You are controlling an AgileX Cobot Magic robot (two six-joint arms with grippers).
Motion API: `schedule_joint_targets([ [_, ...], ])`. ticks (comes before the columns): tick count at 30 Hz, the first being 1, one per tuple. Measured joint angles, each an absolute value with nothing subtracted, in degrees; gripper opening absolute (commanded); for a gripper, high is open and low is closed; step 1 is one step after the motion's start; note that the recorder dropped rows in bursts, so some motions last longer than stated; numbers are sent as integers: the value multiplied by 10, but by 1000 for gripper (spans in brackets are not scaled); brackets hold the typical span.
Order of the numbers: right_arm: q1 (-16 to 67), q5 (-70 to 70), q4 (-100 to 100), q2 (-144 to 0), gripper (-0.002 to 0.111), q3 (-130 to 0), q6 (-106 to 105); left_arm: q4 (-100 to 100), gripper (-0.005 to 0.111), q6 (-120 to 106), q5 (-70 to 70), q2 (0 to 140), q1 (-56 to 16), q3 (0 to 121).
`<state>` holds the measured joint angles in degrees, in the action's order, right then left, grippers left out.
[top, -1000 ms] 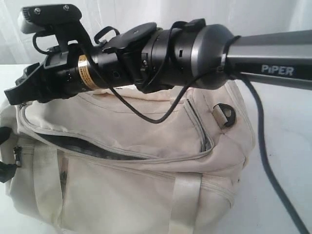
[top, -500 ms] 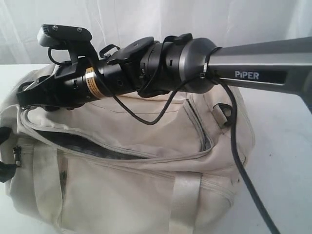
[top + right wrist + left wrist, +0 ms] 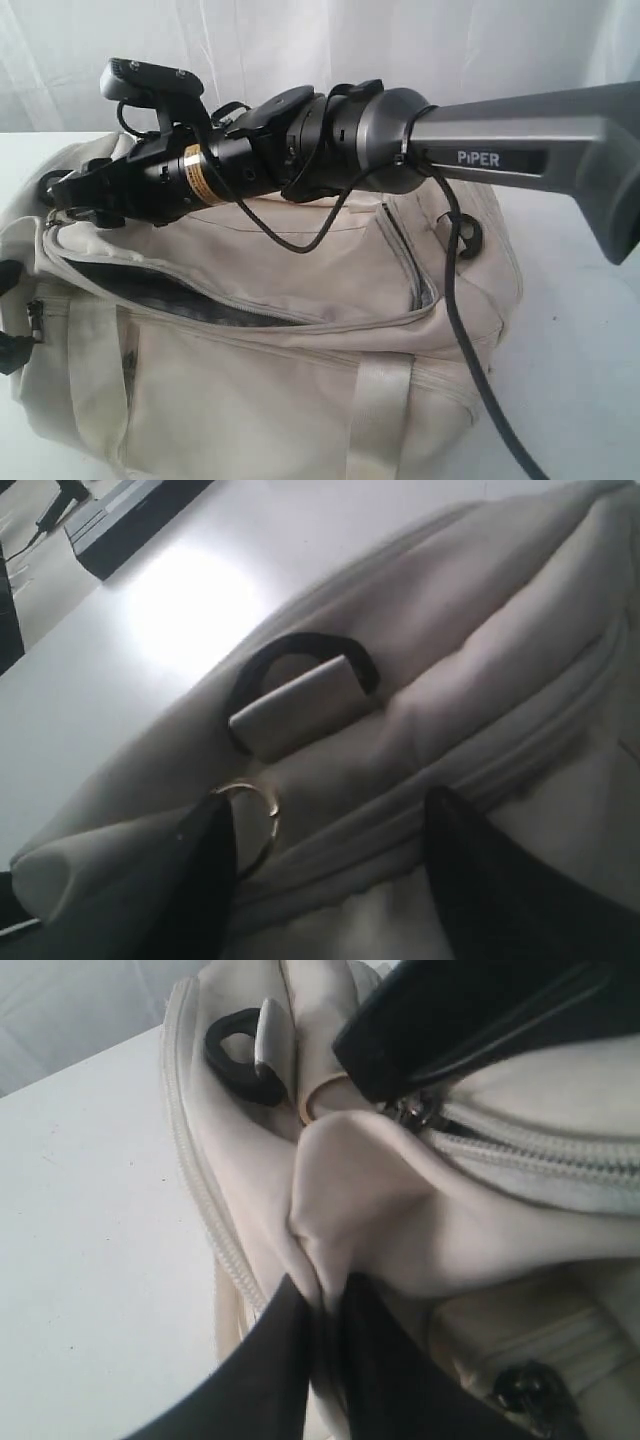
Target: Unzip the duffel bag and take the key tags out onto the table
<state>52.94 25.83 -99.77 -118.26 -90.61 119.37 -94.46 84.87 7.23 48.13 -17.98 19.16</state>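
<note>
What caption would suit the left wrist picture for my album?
Left gripper pinching a fold of the cream-white fabric duffel bag beside its zipper, plain white table alongside.

Looks bright and washed out in exterior view; shows glare on wide plain white tabletop (image 3: 185, 610); blurs softly in wrist views.

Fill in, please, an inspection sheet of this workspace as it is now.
Surface: white table; the bag stands on it.
Job's things: cream bag, its zipper partly open, dark lining showing; key tags not seen.
Clutter: a black box-like object at the table's edge, a cable near it.
End effectors: left end effector shut on a fold of the bag; right end effector open over the bag's end, a metal ring close by.
Cables: black cable hangs from the right arm across the bag.
Surroundings: white curtain behind.
</note>
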Motion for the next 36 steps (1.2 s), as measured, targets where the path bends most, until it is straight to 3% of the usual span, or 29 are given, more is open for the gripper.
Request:
schedule_joint_targets([
  [25,526,346,-918,-1217,51,-946,1199,-945,0,849,73,481,-180,192],
  [36,526,383,-917,-1217,21,-946,1199,-945,0,849,73,481,-180,192],
])
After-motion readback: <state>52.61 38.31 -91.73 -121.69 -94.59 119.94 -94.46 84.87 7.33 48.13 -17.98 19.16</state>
